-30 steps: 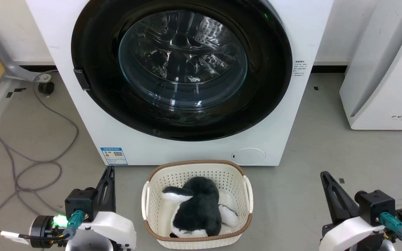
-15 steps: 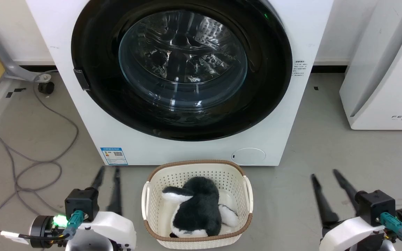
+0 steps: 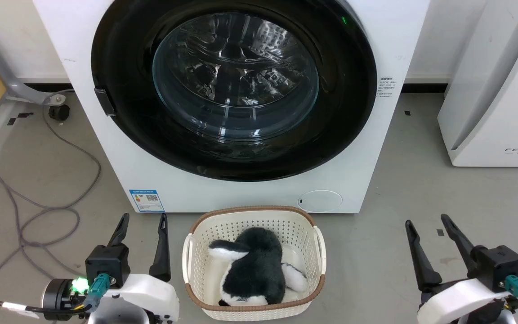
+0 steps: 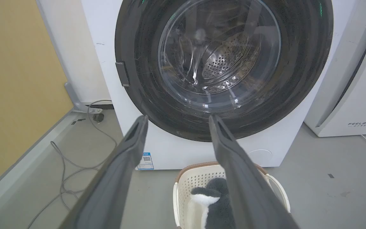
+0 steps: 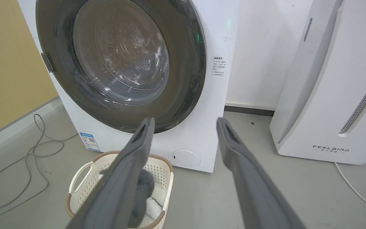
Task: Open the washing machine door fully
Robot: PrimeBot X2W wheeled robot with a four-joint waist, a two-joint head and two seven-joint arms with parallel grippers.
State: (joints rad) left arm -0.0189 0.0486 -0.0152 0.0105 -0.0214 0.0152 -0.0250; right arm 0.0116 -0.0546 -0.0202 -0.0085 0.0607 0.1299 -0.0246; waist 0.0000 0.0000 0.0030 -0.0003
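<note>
Two pairs of jaws are standing spread wide, both gripping nothing and touching nothing. The left gripper (image 3: 144,219) is hanging low just left of the basket (image 3: 252,209); the right gripper (image 3: 426,221) is hanging well to its right. We are reading this as a ready posture ahead of any reach, jaws parted to take a handle. The washing machine door (image 3: 235,76) is sitting shut, well apart from both grippers. We are noting a small dark tab (image 3: 104,101) on the rim's left edge and judging it the hinge, with the likely pull point on the right side, favouring the right arm. The basket, holding a plush toy (image 3: 252,267), is standing just before the washing machine (image 3: 223,195), and we are treating it as an obstacle for a low approach.
</note>
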